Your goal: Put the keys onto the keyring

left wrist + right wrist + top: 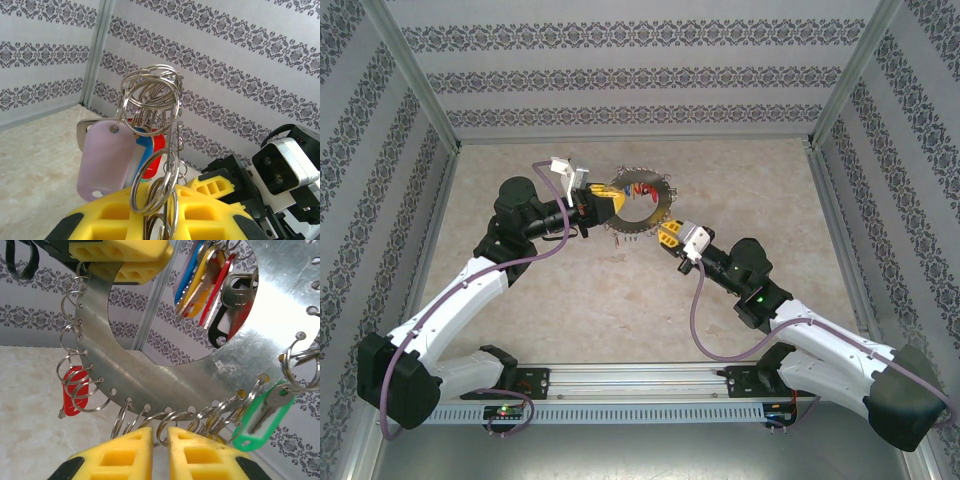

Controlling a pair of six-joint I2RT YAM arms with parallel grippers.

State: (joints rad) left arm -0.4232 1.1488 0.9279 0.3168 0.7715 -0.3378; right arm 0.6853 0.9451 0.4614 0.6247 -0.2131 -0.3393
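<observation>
The keyring (150, 375) is held up off the table (750, 180) between the two arms, roughly upright, at the middle of the far half of the workspace. It is a flat grey ring pierced with holes along its rim, and small split loops hang from most of them. A red tag (74, 390) hangs from loops on one side and a green tag (260, 420) on the other. A bunch of keys (207, 285) with blue, yellow, red and black tags shows through its central opening. From the left wrist a lilac tag (107, 160) hangs in front of blue and red ones.

The left gripper (603, 203) is clamped on the ring's rim. The right gripper (160, 450) sits at the opposite rim, its fingers pressed nearly together with a thin split loop running into the narrow gap; it does not yet pinch that loop.

Every key that can be made out hangs from the ring, red and yellow tags among them. Which ones were to be added cannot be told. By this, the threading looks finished or nearly so, with letting go and setting the ring down probably left.
</observation>
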